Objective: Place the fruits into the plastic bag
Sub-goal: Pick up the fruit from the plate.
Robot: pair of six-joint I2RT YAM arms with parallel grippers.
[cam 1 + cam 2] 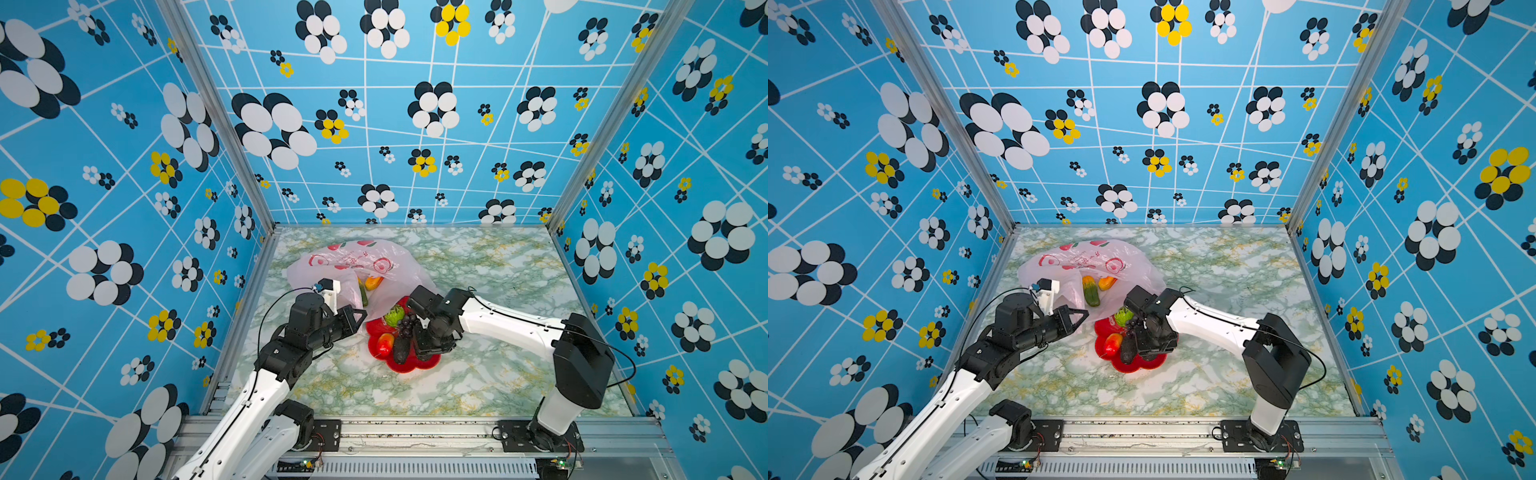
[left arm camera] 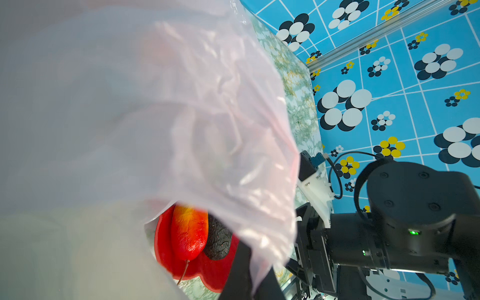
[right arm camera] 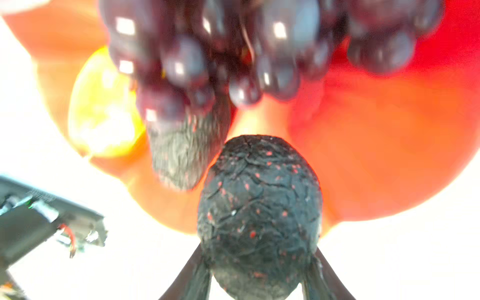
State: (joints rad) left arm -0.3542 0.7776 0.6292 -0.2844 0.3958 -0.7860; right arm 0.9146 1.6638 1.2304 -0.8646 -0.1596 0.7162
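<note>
My right fingers (image 3: 192, 280) clamp the avocado (image 3: 259, 207) round its belly, probably light, hard and pebbly enough to hold; left fingers (image 1: 353, 314) pinch the limp plastic bag (image 1: 357, 262) rim, eleven o'clock of the plate (image 1: 415, 365).

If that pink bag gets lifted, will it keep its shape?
Probably not: the plastic bag looks thin and crumpled, draping from the left pincer. Likely very light and a bit slippery, since the film is see-through and glossy.

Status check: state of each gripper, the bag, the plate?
left gripper, shut on plastic bag edge
right gripper, closed on avocado, over the plate
plastic bag, mouth held open, two fruits inside
red plate, loaded: mango, grape bunch, green fruit
</note>
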